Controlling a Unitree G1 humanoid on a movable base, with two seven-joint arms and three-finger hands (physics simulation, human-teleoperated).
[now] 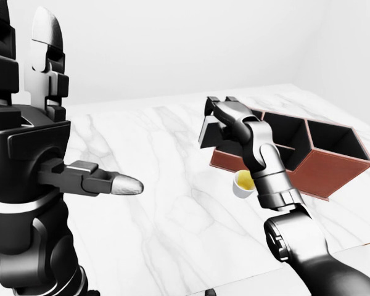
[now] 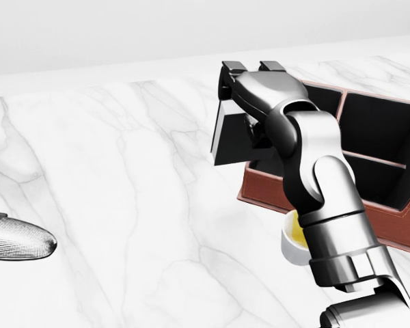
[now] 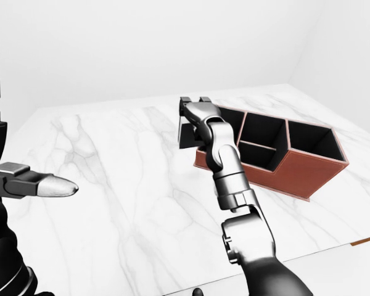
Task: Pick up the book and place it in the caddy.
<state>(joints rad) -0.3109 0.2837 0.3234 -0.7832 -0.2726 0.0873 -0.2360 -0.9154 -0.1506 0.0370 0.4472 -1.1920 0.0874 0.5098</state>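
1. right hand (image 2: 249, 85): raised above the worktop at the end of a grey jointed arm that comes in from the lower right of the head view. its fingers (image 2: 232, 70) are closed round the top edge of the book; the exact width of the grip is hidden by the knuckles.
2. book (image 2: 227, 137): thin, dark cover, pale page edge on its left side in the head view. it hangs upright below the right fingers, clear of the worktop, just at the near-left corner of the caddy and partly over its left wall.
3. caddy (image 2: 389, 220): brown leather-look box with black lining, resting on the worktop to the right of the right fingers. dividers split it into several open compartments; the book is not yet inside any of them.
4. cup (image 1: 242, 183): small, white, with yellow contents, standing on the worktop below the right fingers, beside the caddy's lower wall and partly behind the forearm.
5. left hand (image 1: 43, 132): held up at the left edge of the left-eye view, well apart from the book. two fingers (image 1: 47, 43) point upward, one silver-tipped finger points right; spread, holding nothing.
6. worktop (image 2: 123, 191): white marble with grey veins, under all items.
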